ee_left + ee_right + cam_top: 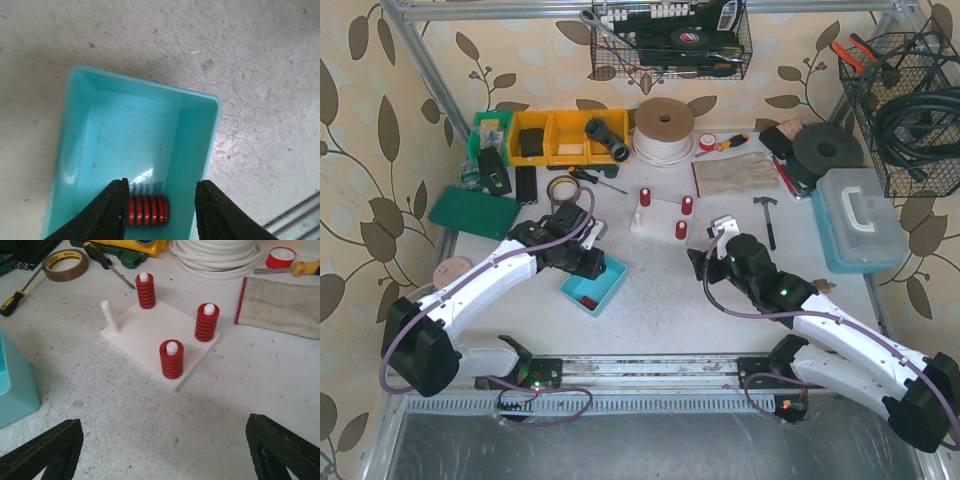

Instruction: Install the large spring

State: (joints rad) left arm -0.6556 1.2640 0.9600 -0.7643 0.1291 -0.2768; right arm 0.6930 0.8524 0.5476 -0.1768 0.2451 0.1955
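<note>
The spring (148,210) lies on its side in the blue tray (200,125), below my left jaws, its long axis running along the line from one jaw to the other. They're released, hovering above it without gripping. Over by the peg board (106,315), the right jaws hang released.

Scuffed grey table (660,310), pretty cluttered. Sitting on it: a teal tray (617,272) front-left, a white peg board (655,220) in the middle, then a tape roll (561,187), cable coil (665,135), cloth (735,175), hammer (767,215) and a plastic case (860,225) far right.
</note>
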